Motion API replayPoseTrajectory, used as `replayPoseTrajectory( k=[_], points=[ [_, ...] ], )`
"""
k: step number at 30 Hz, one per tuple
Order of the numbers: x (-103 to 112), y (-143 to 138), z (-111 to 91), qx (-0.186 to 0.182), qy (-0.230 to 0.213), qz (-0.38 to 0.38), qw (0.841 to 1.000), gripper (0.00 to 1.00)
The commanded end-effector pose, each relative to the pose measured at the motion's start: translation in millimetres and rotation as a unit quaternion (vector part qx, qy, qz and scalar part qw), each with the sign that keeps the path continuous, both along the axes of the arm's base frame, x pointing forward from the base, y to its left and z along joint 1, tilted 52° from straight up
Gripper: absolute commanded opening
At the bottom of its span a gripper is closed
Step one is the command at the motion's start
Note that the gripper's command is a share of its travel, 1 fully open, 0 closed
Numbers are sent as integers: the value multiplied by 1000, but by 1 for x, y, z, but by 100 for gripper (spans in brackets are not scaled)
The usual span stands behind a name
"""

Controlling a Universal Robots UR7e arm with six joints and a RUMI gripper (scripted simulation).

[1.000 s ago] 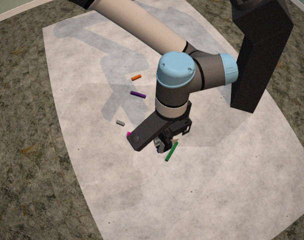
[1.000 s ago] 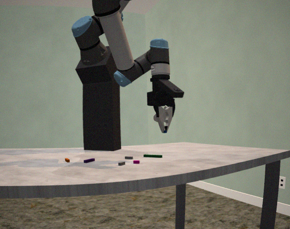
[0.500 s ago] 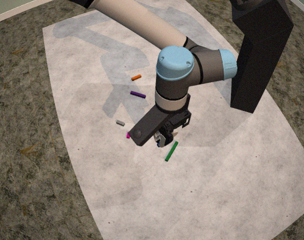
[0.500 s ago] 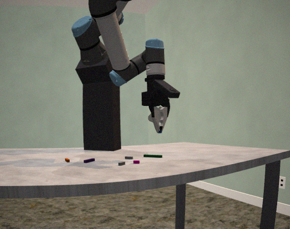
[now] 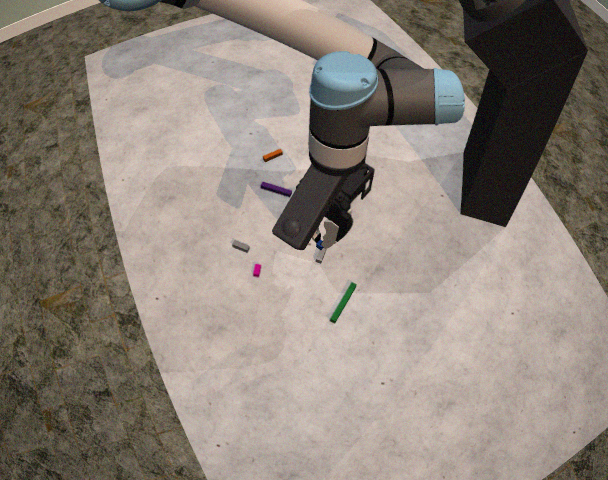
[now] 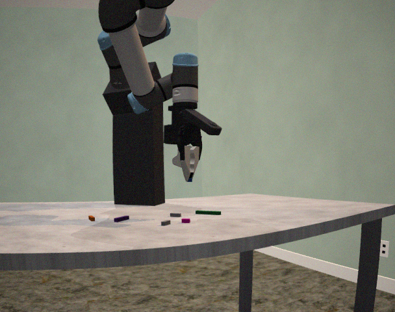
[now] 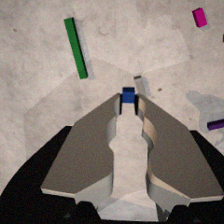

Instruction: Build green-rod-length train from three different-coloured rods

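1 tiny blue rod sits pinched at the very tips of the gripper, well above the table, w/ the jaws nearly shut on it, so the tool isn't empty. From where I stand the cube looks light, stiff and hard-edged, prob. a bit slippery; it's so short that only a sliver pokes past the fingertips, so I'd say there's no spare length to re-grip and any twist could flip it out. Longer rods like the green rod I'd take at mid-length, across the narrow sides. Down on the mat lie 2 grey rods: 1 almost under the tool, the other off to the side, near the magenta rod. Purple rod and orange rod lie further back toward the arm's pedestal, well apart from the rest. Green rod lies flat, alone, nothing touching it. No train is laid yet as far as I can tell; blue + grey + orange would add to 8, so I guess the blue 1 is headed for a spot beside a grey end. Setting it down needs a low, square release, since such a small piece could bounce or roll crooked.
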State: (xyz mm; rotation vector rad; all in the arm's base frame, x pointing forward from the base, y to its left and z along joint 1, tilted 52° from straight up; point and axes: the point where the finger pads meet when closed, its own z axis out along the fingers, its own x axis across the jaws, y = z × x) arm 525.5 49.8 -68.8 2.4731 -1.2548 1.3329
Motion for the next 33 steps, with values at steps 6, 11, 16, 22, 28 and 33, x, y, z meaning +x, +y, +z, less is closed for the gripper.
replayPoseTrajectory(
  k=[6, 11, 16, 22, 28, 33],
  points=[
    [-19, -47, 8, -62, 34, 72, 995, 0],
    [-29, -70, 12, -95, 53, 102, 989, 0],
    [-34, -84, 15, -115, 65, 120, 984, 0],
    [-36, -89, 16, -122, 68, 126, 982, 0],
    [-37, -90, 16, -123, 69, 127, 982, 0],
    [-37, -90, 16, -123, 69, 127, 982, 0]
  ],
)
